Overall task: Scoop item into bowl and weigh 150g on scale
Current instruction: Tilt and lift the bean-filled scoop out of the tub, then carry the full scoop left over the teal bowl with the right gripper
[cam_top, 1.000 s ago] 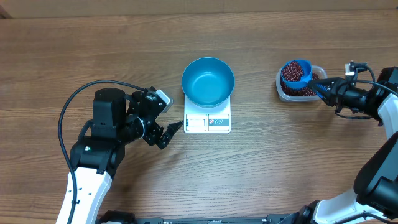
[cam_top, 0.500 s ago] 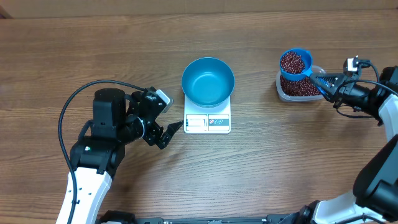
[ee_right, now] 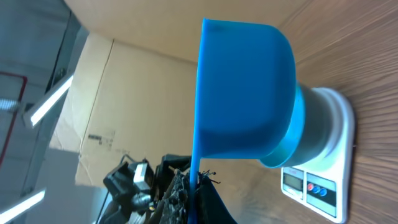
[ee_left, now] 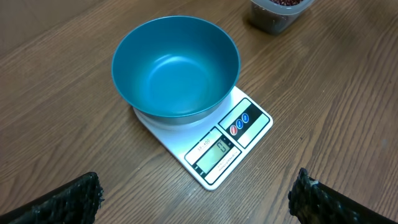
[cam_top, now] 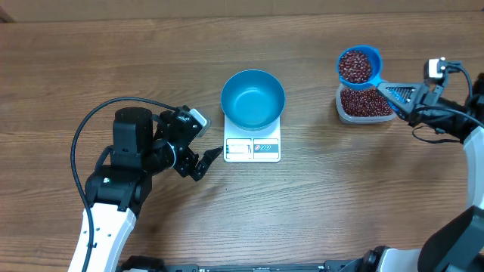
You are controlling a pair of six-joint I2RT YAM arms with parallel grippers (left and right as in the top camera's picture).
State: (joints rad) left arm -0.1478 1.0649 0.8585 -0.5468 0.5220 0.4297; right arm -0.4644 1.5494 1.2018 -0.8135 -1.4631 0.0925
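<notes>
Full scoop (cam_top: 374, 57) of beans (cam_top: 354, 68) is clamped by its handle in the right gripper (cam_top: 397, 92), over the tub (cam_top: 365, 103). It should be carried level to the bowl (cam_top: 252, 99) on the scale (cam_top: 252, 149) and tipped slowly. The left gripper (cam_top: 203, 136) is spread wide, empty.

There is one table (cam_top: 91, 60), and on it one teal bowl (cam_top: 252, 99), one white scale (cam_top: 252, 151) and one clear tub (cam_top: 344, 112). There is one blue scoop (cam_top: 372, 57). The beans (cam_top: 366, 101) are too many to count and lie in two lots. There are two grippers: the left gripper (cam_top: 204, 136) and the right gripper (cam_top: 401, 94).
</notes>
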